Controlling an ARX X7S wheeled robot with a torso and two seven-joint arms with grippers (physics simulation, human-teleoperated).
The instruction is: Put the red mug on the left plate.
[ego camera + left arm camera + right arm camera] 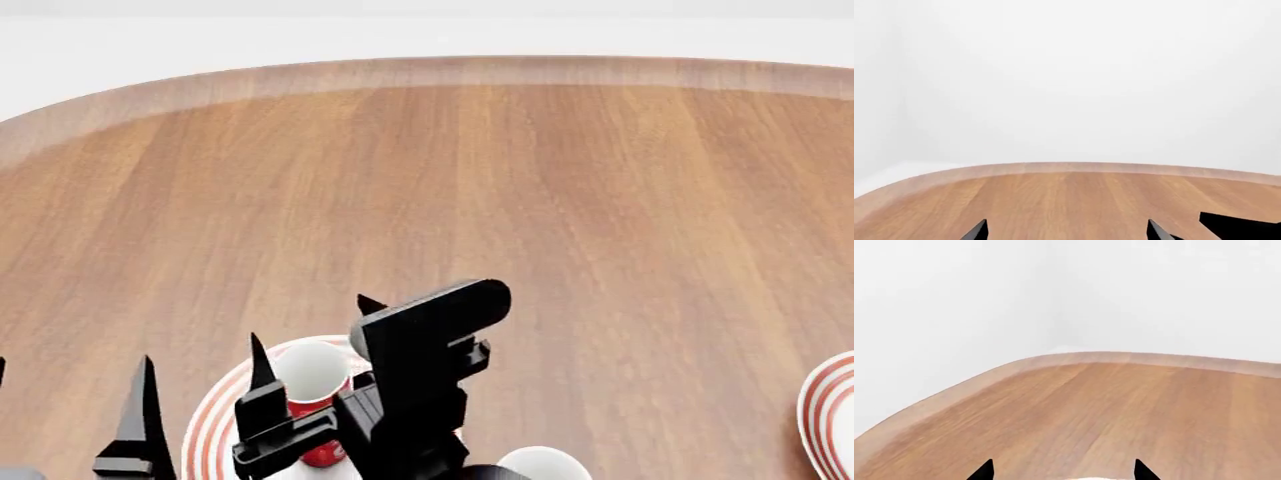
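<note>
Red mug [314, 430] with white inside sits on the red-ringed white left plate [207, 430] at the worktop's [534, 200] near edge, between my right fingers [314, 335]; whether they grip it, I cannot tell. Both wrist views show spread fingertips, the left over bare wood, the right with a white rim between them.

I can read no text, label, brand, number or sign anywhere in my views. The red mug [316, 418] between my right fingers shows a few white marks low on its side, too small and too hidden to read as lettering. The left plate [214, 425] carries only red rings, and the wooden table [534, 200] bears only its grain.
</note>
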